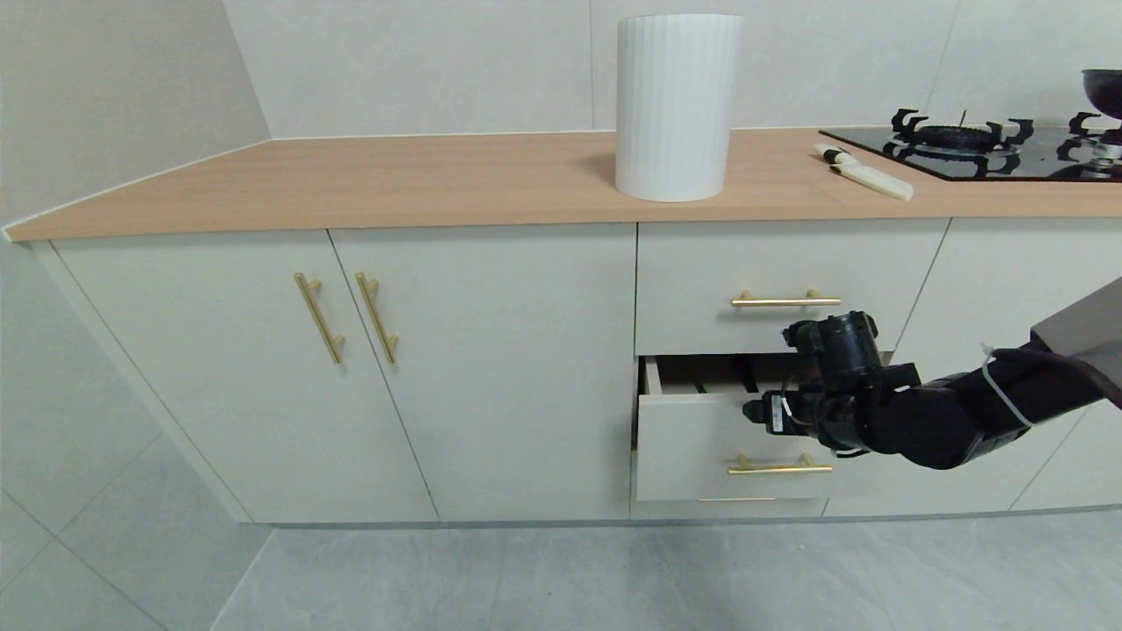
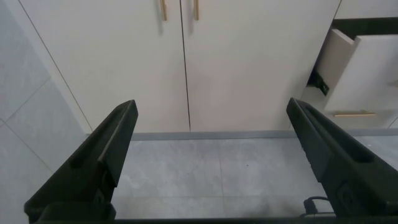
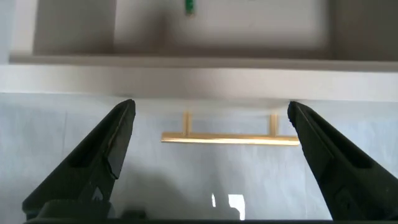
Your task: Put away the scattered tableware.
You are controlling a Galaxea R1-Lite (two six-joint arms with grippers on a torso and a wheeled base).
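- My right gripper [image 1: 763,414] hangs in front of the open drawer [image 1: 692,443], just above its brass handle [image 1: 780,467]. The jaws are spread wide with nothing between them.
- In the right wrist view that handle shows between my two fingers [image 3: 115,146], with the drawer's front edge beyond it.
- A small green item [image 3: 189,6] lies inside the drawer. I can't tell what it is.
- The pale knife [image 1: 863,173] lies flat on the countertop [image 1: 394,180], above the drawer and off towards the hob [image 1: 964,145].
- A ribbed white cylinder [image 1: 673,105] stands upright on the counter right above the drawer.
- My left gripper [image 2: 211,106] is released too, its jaws wide. It is low over the grey floor [image 2: 205,168], facing the cabinet doors [image 2: 124,56] beside the drawer.
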